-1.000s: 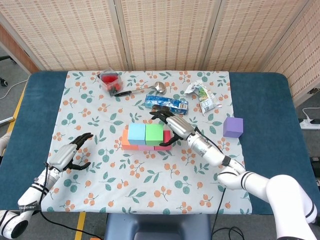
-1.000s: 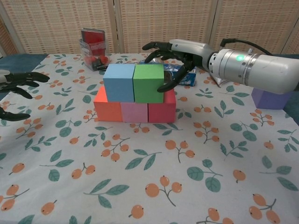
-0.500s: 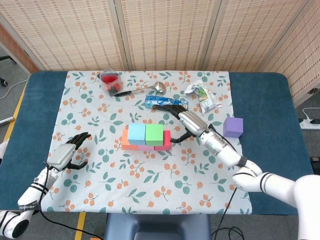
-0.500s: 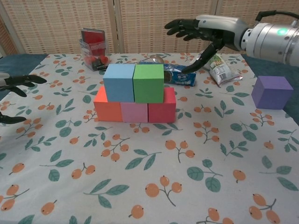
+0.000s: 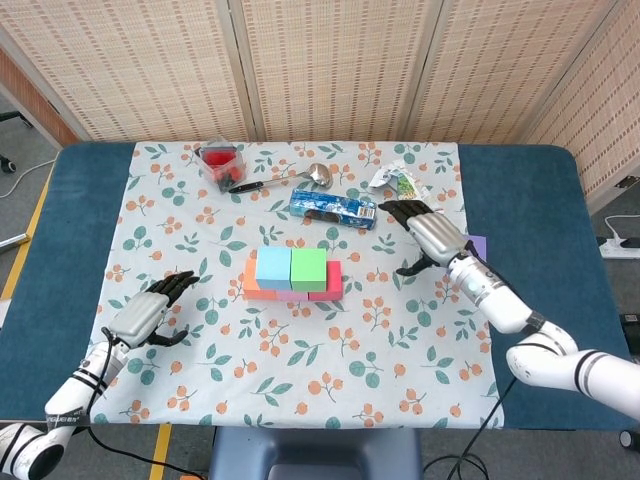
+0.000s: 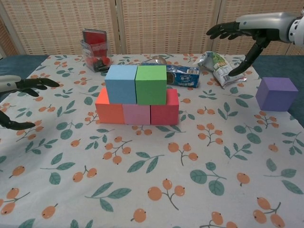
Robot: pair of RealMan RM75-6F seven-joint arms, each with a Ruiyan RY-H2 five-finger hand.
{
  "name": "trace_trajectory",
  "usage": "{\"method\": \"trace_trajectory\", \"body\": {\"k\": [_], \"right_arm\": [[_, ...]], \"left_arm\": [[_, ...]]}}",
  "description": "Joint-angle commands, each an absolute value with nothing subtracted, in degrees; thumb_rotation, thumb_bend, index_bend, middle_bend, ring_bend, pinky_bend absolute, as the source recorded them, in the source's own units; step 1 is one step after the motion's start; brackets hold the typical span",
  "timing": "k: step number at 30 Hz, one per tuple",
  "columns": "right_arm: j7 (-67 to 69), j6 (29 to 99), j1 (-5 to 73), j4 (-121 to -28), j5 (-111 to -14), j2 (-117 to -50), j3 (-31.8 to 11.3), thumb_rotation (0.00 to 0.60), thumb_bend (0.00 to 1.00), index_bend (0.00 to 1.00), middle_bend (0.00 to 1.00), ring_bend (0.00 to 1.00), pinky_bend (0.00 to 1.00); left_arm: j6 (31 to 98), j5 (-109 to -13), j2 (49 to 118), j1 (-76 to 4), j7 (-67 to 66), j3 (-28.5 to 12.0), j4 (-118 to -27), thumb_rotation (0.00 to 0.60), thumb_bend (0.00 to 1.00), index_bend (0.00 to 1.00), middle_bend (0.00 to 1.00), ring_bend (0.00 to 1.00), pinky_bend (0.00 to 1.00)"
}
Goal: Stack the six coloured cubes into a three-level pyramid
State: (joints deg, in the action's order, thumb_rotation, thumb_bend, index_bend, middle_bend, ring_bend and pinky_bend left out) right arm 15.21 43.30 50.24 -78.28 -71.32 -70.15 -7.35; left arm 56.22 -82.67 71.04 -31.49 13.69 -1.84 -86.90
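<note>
Five cubes placed, top cube pending. My right hand [image 6: 247, 31] hovers spread wide, empty, with the purple cube [image 6: 276, 93] just below-right of my fingers. Next: descend, grasp, cap the blue cube [image 6: 120, 84]/green cube [image 6: 151, 84] seam. Left hand [image 5: 150, 315] open, idle

R hand [image 6: 247, 33] open left of purple cube [image 6: 276, 94]; five cubes stacked.
</note>
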Motion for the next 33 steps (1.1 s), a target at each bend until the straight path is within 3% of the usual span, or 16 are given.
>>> {"method": "trace_trajectory", "body": {"k": [1,12,18,33], "right_arm": [[9.8,45.0,47.0,-79.6,-65.5,-67.9,-7.0,0.600,0.02,0.00,0.04,0.00,0.00],[10.2,45.6,39.4,-75.2,-62.5,-66.9,-4.4,0.600,0.02,0.00,0.05,0.00,0.00],[12.4,42.1,39.2,-67.5,-64.6,-71.0,-4.3,0.600,0.02,0.01,0.09,0.00,0.00],[19.0,37.6,41.4,-53.1,-71.2,-80.1,-5.2,0.600,0.02,0.15,0.18,0.00,0.00]], "left_arm": [[57.7,-83.4,70.1,-30.8,15.6,-2.0,-88.4,0.600,0.31,0.07,0.00,0.00,0.13],[61.5,-83.9,70.0,-28.5,20.8,-2.1,-89.5,0.600,0.31,0.06,0.00,0.00,0.13],[61.6,-83.8,69.7,-28.1,21.6,-2.0,-90.0,0.600,0.31,0.06,0.00,0.00,0.13],[60.6,-82.6,69.8,-27.9,22.6,-2.2,-89.9,0.600,0.31,0.06,0.00,0.00,0.13]]}}
